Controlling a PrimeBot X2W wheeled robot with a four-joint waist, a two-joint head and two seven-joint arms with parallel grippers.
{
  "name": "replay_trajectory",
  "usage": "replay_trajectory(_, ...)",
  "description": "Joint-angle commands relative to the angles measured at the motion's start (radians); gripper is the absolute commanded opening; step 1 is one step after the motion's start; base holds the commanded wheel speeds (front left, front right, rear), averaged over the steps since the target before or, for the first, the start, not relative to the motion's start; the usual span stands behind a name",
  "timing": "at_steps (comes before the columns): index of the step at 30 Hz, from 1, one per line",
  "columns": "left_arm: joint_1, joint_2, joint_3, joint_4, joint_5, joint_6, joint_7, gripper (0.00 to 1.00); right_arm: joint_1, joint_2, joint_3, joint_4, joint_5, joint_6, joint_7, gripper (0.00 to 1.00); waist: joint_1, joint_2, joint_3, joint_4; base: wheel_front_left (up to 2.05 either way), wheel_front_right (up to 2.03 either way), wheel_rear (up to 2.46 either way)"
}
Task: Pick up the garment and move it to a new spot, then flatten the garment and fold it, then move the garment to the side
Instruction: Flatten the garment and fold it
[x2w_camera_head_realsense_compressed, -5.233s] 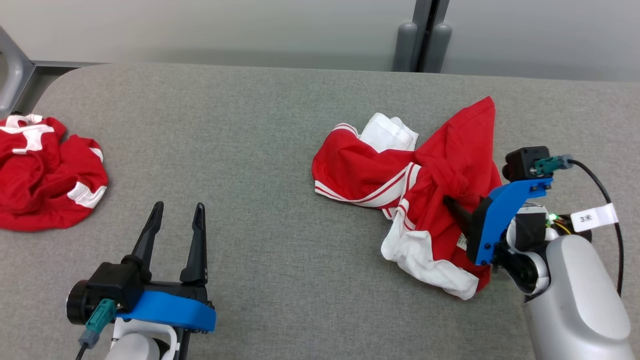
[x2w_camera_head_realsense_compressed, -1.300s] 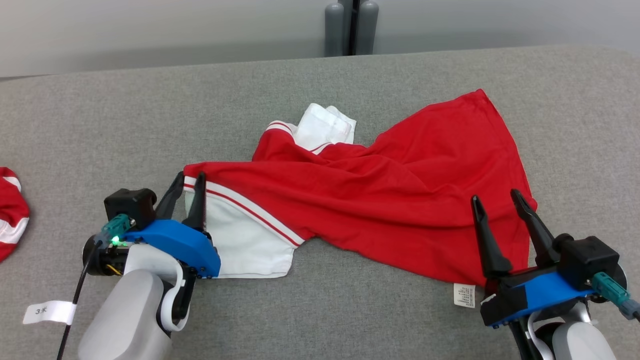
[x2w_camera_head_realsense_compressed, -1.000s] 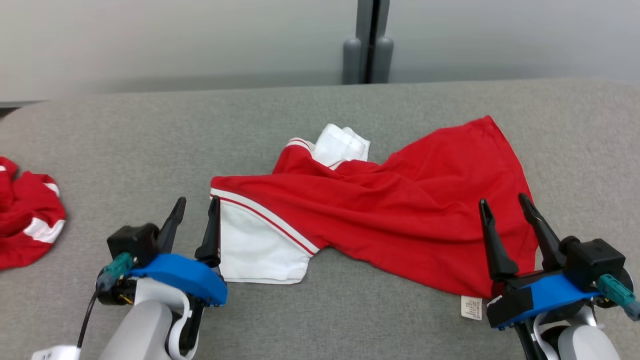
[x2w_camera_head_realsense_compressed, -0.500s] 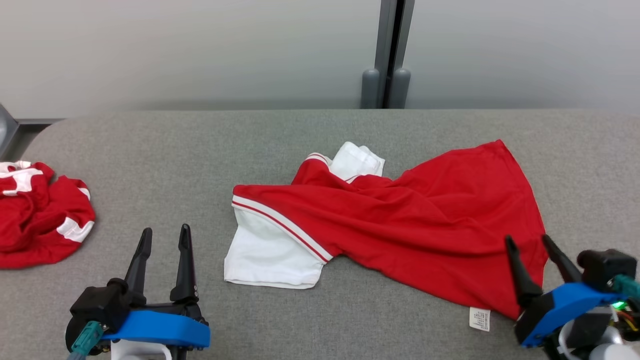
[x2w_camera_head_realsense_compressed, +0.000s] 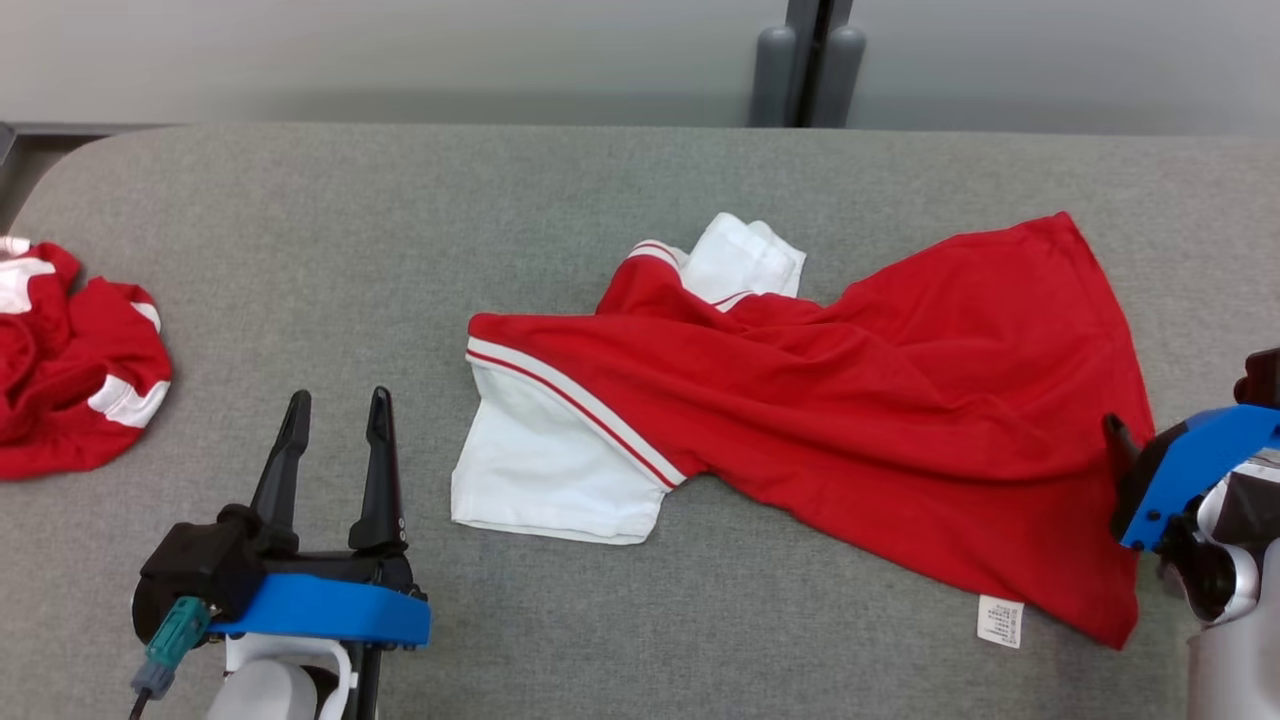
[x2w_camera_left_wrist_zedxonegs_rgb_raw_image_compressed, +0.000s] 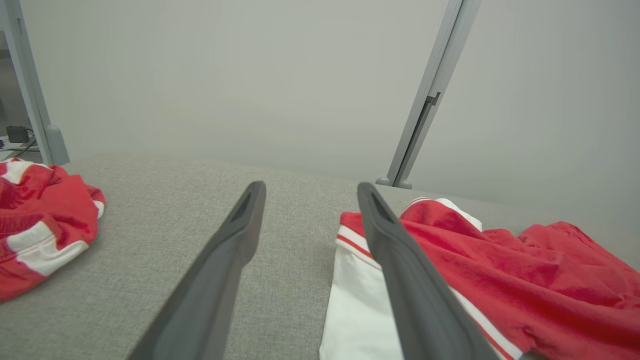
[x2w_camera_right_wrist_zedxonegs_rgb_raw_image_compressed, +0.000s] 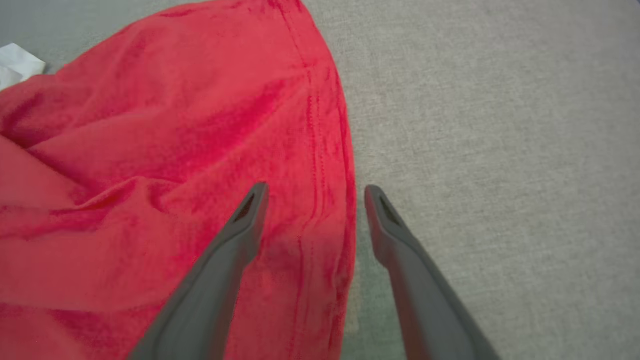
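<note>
Two sets of jaws gape empty: left gripper (x2w_camera_head_realsense_compressed: 338, 394) hovers near-left of the garment (x2w_camera_head_realsense_compressed: 900, 400), right gripper (x2w_camera_right_wrist_zedxonegs_rgb_raw_image_compressed: 316, 189) straddles its right hem. Garment sprawls twisted across the middle of the table (x2w_camera_head_realsense_compressed: 400, 200); pinching one layer could drag wrinkles tighter.

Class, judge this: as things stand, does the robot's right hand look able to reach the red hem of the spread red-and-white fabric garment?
Probably yes. The open right hand straddles the hem of the red-and-white fabric garment, half over cloth, half over the grey woven tabletop; nothing lies between.
</note>
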Motion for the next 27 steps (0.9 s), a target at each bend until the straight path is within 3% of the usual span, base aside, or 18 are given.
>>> replay_trajectory(1,-0.018,0.002,-0.005,0.002,0.005,-0.005,-0.004,1.00,-0.023,-0.002,-0.017,0.030,-0.022,0.001,0.019,1.00,-0.0001,0.0000,0.018,0.015,0.00,0.00,0.00)
replay_trajectory(4,-0.033,0.000,-0.011,0.006,0.007,-0.010,-0.004,1.00,-0.065,-0.002,-0.050,0.107,-0.052,0.001,0.072,1.00,-0.0001,0.0000,0.034,0.029,0.00,0.00,0.00)
replay_trajectory(5,-0.037,0.000,-0.012,0.005,0.006,-0.012,-0.005,1.00,-0.079,-0.002,-0.058,0.124,-0.066,0.001,0.080,0.96,-0.0001,0.0000,0.043,0.034,0.00,0.00,0.00)
replay_trajectory(7,-0.048,0.000,-0.012,0.003,0.008,-0.013,-0.004,1.00,-0.102,0.002,-0.053,0.150,-0.079,0.001,0.064,0.00,-0.0001,0.0000,0.056,0.044,0.00,0.00,0.00)
replay_trajectory(18,-0.086,-0.003,-0.011,-0.008,0.018,-0.015,-0.005,1.00,-0.308,-0.061,-0.031,0.211,-0.127,0.001,-0.239,0.00,-0.0001,0.0000,0.106,0.074,0.00,0.00,0.00)
replay_trajectory(19,-0.089,-0.004,-0.011,-0.006,0.020,-0.015,-0.005,1.00,-0.322,-0.059,-0.030,0.231,-0.114,0.001,-0.264,0.41,-0.0001,0.0000,0.107,0.074,0.00,0.00,0.00)
replay_trajectory(20,-0.089,-0.005,-0.012,-0.003,0.021,-0.015,-0.005,1.00,-0.330,-0.066,-0.029,0.252,-0.111,0.001,-0.283,1.00,-0.0001,0.0000,0.106,0.073,0.00,0.00,0.00)
replay_trajectory(27,-0.061,-0.010,-0.003,0.019,0.017,-0.011,-0.005,1.00,-0.321,-0.074,0.015,0.323,-0.102,0.001,-0.413,1.00,-0.0001,0.0000,0.054,0.041,0.00,0.00,0.00)
